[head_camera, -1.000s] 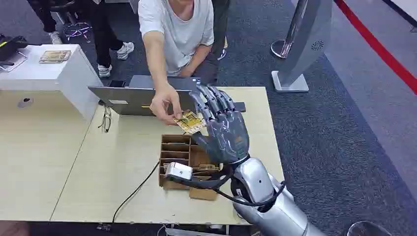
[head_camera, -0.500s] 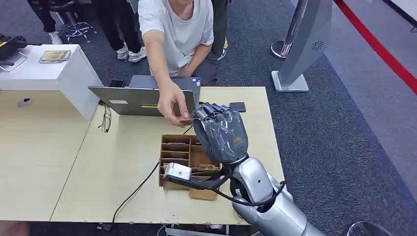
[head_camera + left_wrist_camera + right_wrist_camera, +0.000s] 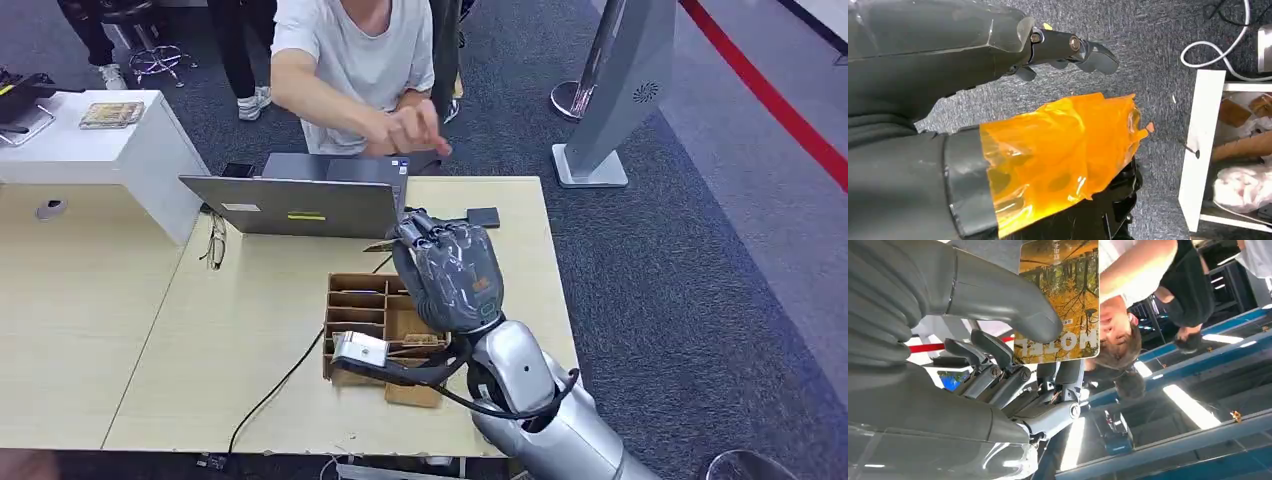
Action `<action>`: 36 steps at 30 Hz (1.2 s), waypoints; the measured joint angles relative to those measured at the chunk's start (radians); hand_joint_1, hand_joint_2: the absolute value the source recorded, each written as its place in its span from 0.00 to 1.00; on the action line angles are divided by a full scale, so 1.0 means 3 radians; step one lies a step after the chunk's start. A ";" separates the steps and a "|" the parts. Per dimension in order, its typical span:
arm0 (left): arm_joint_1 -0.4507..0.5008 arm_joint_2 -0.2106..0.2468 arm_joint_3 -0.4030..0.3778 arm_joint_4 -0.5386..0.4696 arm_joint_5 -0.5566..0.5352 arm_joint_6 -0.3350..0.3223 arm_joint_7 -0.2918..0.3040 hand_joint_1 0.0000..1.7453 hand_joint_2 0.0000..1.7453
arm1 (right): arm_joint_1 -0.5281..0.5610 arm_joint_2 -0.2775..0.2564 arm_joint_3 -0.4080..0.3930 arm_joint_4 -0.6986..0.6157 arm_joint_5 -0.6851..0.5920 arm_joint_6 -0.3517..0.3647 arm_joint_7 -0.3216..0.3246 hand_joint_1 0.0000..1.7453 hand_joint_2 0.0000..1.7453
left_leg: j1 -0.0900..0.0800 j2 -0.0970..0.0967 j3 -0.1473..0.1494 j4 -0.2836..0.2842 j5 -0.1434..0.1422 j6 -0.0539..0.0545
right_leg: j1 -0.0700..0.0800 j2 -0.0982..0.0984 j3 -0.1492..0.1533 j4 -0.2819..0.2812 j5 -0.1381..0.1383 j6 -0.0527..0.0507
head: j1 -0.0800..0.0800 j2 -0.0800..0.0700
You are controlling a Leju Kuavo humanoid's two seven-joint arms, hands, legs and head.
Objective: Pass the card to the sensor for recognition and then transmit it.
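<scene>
In the head view my right hand (image 3: 452, 275) is raised over the wooden table (image 3: 200, 340), just beyond the cardboard organiser box (image 3: 360, 305), with its fingers curled in. It grips a card whose thin edge (image 3: 380, 245) sticks out towards the laptop. The right wrist view gives the card (image 3: 1063, 295) close up: a yellow autumn picture with "HOTEL" printed on it, pinched between the thumb (image 3: 1008, 300) and the dark fingers (image 3: 998, 375). A small white camera (image 3: 361, 348) with a black cable is mounted on my right wrist, above the box. My left hand (image 3: 1013, 145) hangs over grey carpet holding nothing, its thumb wrapped in orange film.
A person in a white shirt (image 3: 360, 60) sits behind the table, hand (image 3: 408, 130) drawn back over the laptop. An open grey laptop (image 3: 300, 205), glasses (image 3: 215, 248) and a black phone (image 3: 484, 216) lie at the table's far side. A white side table (image 3: 90, 150) stands on the left.
The person laid the card against my open right hand, my fingers curled in on it, and the person's hand let go and drew back.
</scene>
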 joint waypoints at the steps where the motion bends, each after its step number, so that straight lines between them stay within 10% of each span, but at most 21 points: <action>1: 0.0000 0.0000 0.0004 0.0000 0.0000 0.0000 0.0000 0.00 0.00 | 0.0000 0.0000 0.0000 0.0000 0.0001 0.0000 0.0000 1.00 1.00 | 0.0000 0.0000 0.0000 0.0000 0.0000 0.0000 | 0.0000 0.0000 0.0000 0.0000 0.0000 0.0000 | 0.0000 0.0000; 16: 0.0001 -0.0009 0.0046 0.0000 -0.0061 -0.0023 0.0005 0.00 0.00 | 0.0000 0.0000 0.0000 0.0000 -0.0047 0.0011 -0.0020 1.00 1.00 | 0.0000 0.0000 0.0000 0.0000 0.0000 0.0000 | 0.0000 0.0000 0.0000 0.0000 0.0000 0.0000 | 0.0000 0.0000; 36: 0.0111 -0.0198 0.0624 -0.0043 -0.0496 -0.0188 -0.0033 0.00 0.00 | 0.0327 0.0023 -0.0025 -0.0032 -0.1326 0.0196 -0.0514 1.00 1.00 | 0.0000 0.0000 0.0000 0.0000 -0.0001 0.0000 | 0.0000 0.0001 -0.0001 -0.0001 -0.0001 0.0000 | 0.0000 0.0000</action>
